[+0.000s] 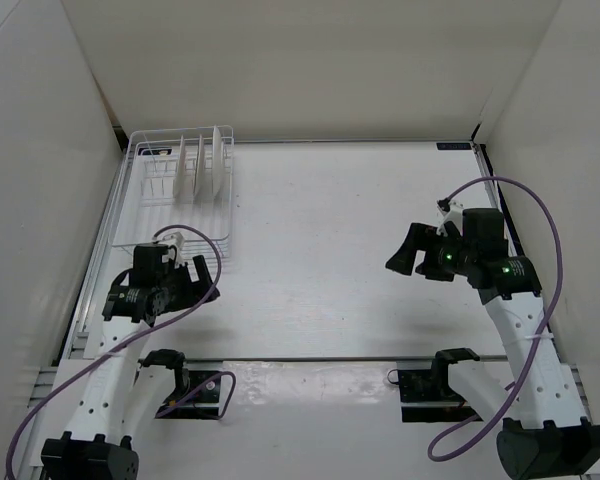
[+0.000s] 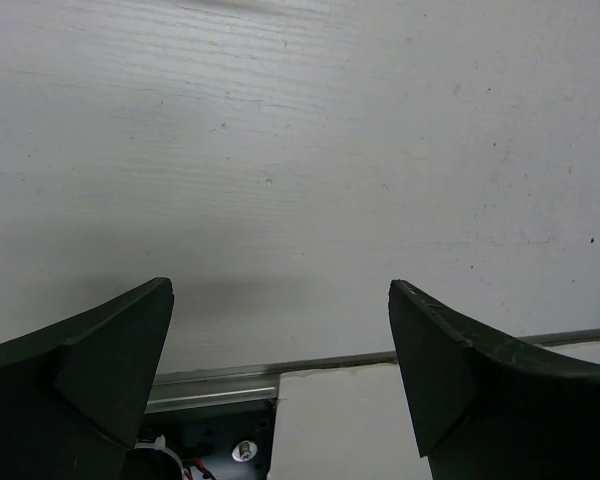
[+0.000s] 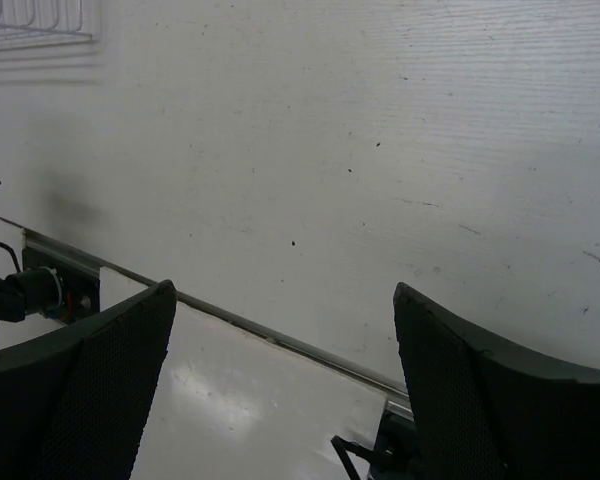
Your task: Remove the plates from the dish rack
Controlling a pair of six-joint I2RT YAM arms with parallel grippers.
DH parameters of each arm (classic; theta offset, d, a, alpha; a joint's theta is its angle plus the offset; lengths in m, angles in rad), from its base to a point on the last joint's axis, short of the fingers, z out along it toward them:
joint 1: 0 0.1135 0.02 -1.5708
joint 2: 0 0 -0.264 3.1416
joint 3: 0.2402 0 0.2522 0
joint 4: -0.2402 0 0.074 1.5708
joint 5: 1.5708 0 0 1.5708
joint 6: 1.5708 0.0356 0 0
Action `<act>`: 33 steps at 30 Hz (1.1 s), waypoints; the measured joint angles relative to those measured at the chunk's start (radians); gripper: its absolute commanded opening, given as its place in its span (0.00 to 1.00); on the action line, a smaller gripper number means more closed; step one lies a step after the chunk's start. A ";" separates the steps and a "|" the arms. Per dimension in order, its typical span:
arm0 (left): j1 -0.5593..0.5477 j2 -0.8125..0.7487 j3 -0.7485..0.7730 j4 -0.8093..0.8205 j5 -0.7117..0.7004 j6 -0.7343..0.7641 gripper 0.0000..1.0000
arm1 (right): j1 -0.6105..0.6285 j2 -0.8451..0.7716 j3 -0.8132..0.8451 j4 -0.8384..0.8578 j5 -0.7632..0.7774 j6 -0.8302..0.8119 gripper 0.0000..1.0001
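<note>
Both my left gripper (image 1: 198, 277) and right gripper (image 1: 408, 252) hold jaws apart, empty. The plates (image 1: 196, 166) stand upright in the dish rack (image 1: 160, 215), far left corner

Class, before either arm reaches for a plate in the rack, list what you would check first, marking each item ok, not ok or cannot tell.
1. Plates stand upright at the far end of the dish rack: ok.
2. Left claw open and empty: ok.
3. Right claw open and empty: ok.
4. Bare table beside the rack for setting plates down: ok.
5. Left claw lined up on a plate: not ok; its camera shows only table.
6. Left arm's purple cable free of the rack wires: cannot tell.
</note>
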 measured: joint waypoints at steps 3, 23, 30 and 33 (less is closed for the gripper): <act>0.016 0.013 0.001 0.000 -0.001 -0.014 1.00 | 0.000 -0.007 0.000 -0.018 0.026 0.002 0.90; 0.023 0.280 0.523 0.211 0.099 -0.018 1.00 | 0.000 -0.021 -0.078 -0.027 -0.090 0.021 0.90; 0.063 0.538 0.828 0.170 0.066 0.008 1.00 | 0.001 -0.017 -0.044 -0.032 -0.077 0.016 0.90; 0.092 0.621 0.898 0.131 0.049 0.019 1.00 | 0.001 -0.019 -0.044 -0.039 -0.061 0.014 0.90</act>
